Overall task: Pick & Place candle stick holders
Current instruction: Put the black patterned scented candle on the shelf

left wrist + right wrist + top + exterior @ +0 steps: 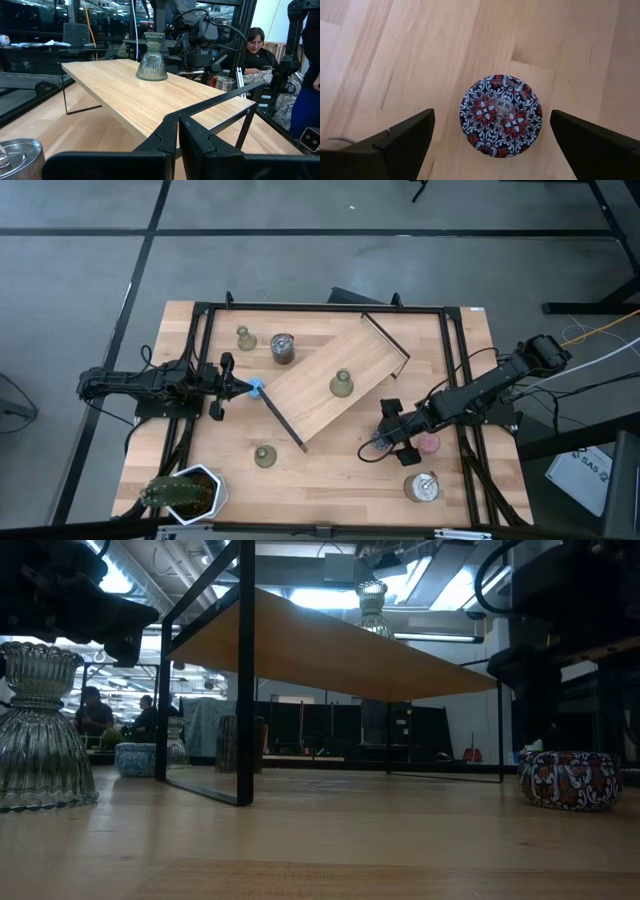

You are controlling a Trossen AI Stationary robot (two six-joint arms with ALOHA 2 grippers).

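Directly beneath my wide-open right claw (487, 137) sits a patterned tin (501, 115), not a candle stick holder (341, 384), which stands near the middle of the shelf (320, 395); closing now risks grabbing the wrong thing.

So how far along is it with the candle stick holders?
One holder already stands on the raised shelf. None is held: the right pincer is open over a patterned tin, the left pincer shut. Two holders remain on the table.
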